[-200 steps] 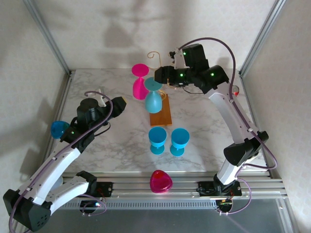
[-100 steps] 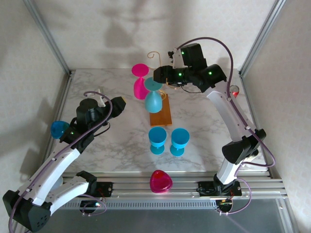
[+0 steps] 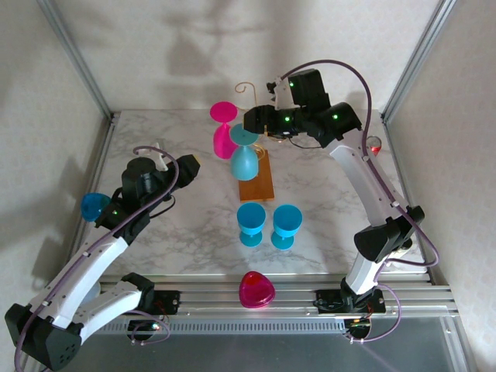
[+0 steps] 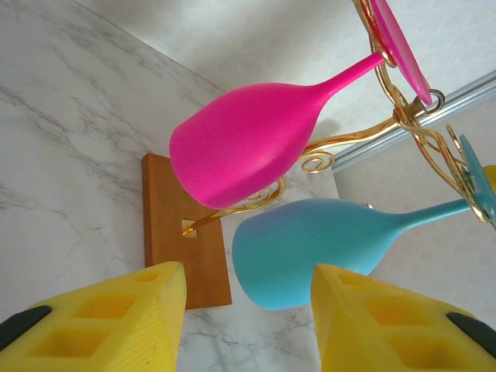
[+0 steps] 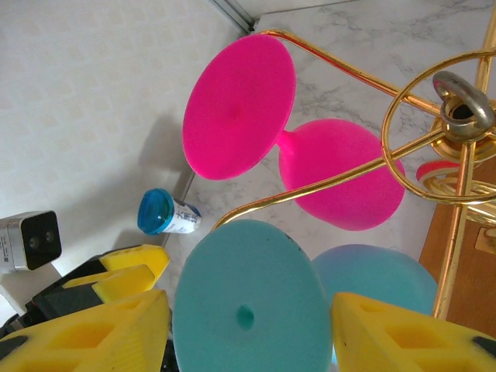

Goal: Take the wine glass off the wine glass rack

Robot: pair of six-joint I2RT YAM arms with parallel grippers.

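The right gripper (image 5: 248, 314) stands part open astride the foot of the teal wine glass (image 5: 242, 287), which hangs on the wine glass rack (image 5: 459, 116) near the tabletop's (image 3: 325, 209) far edge. I cannot tell whether it grips the foot. The left gripper (image 4: 248, 291) is half open and empty.

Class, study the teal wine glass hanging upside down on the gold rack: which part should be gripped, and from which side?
Probably the flat round foot at the top of the teal glass, approached from the right. It hangs bowl down on the rack, the foot is exposed, and the pink glass crowds its left.
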